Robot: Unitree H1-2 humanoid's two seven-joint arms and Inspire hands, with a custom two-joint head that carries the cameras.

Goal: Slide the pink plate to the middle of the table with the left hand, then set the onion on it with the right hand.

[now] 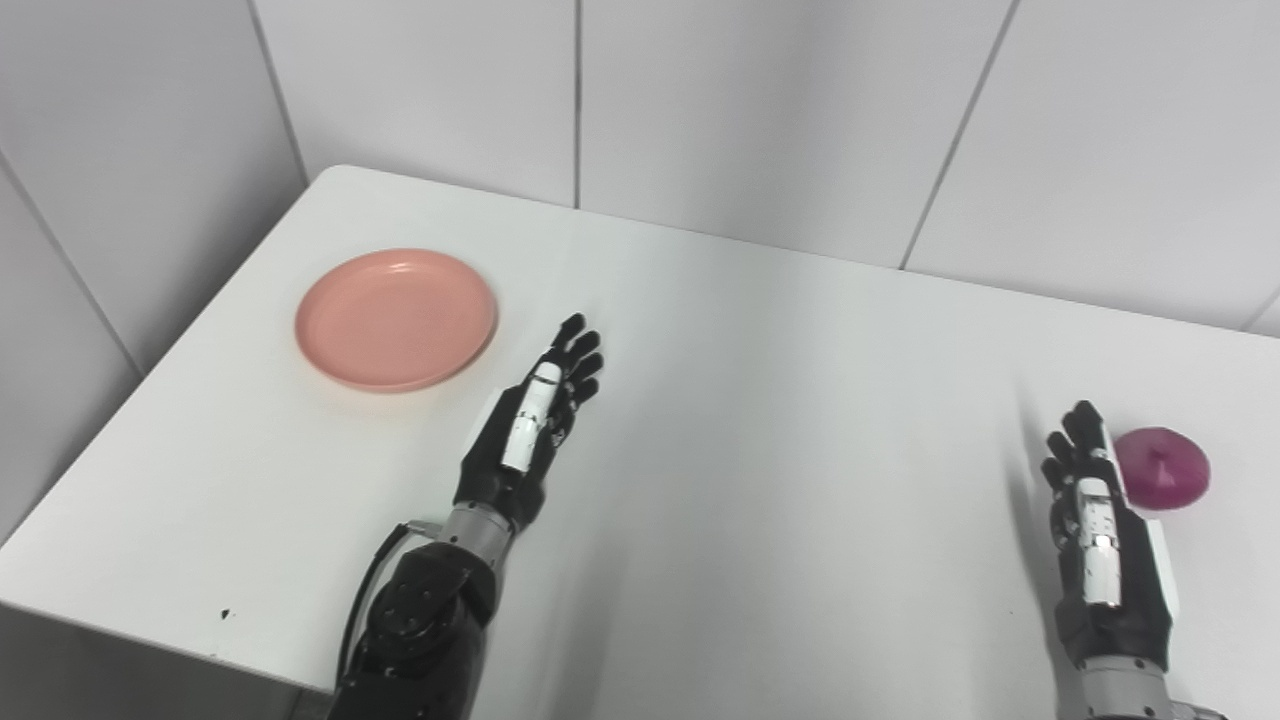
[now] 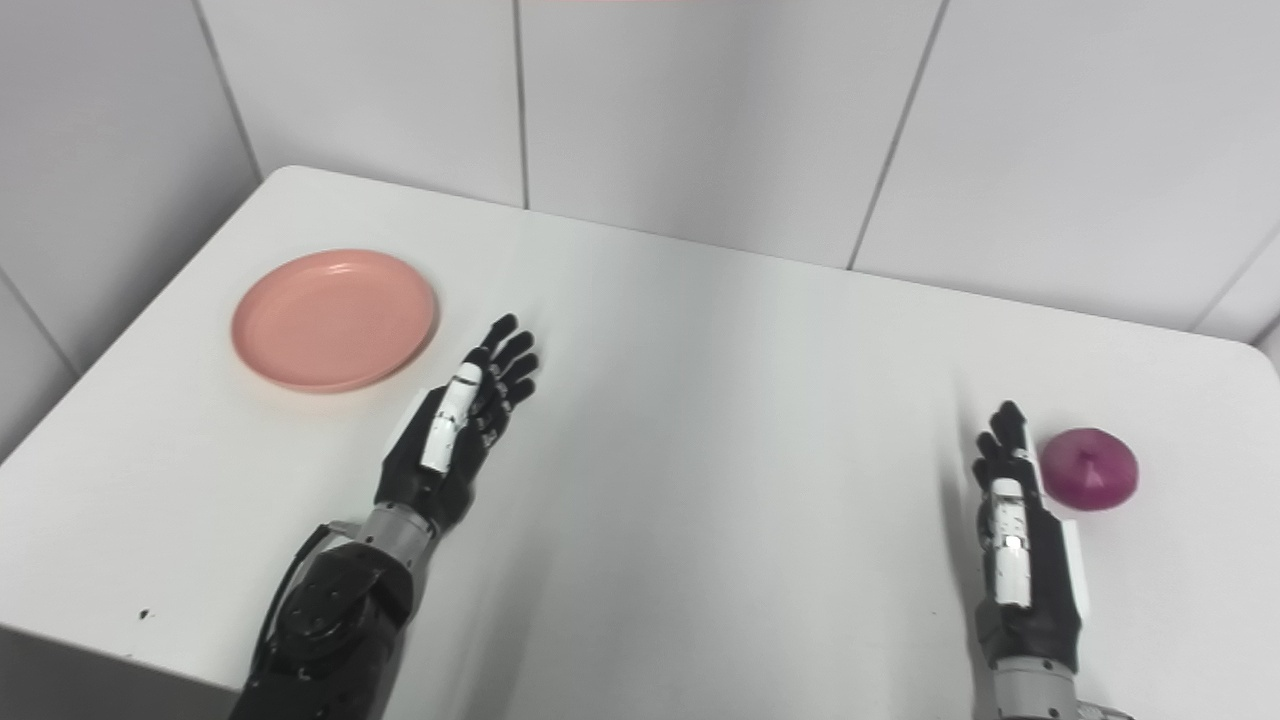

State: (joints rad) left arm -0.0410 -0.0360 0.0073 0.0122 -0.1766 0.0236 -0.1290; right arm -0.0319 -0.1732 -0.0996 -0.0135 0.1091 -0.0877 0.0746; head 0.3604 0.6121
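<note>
Pink plate [image 1: 396,318] flat at table's left, onion [image 1: 1162,468] tip up, left robot hand [image 1: 535,420] and right robot hand [image 1: 1100,530] spread, empty

lab bench, white table [image 1: 760,400], panelled walls [image 1: 780,110]

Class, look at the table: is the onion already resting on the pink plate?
No, the onion lies on the table's right side beside the right hand, far from the empty pink plate.

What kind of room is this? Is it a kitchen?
Probably a robot test room, not a real kitchen. There is just a bare white table against plain tiled walls, with one pink plate and one onion laid out.
</note>
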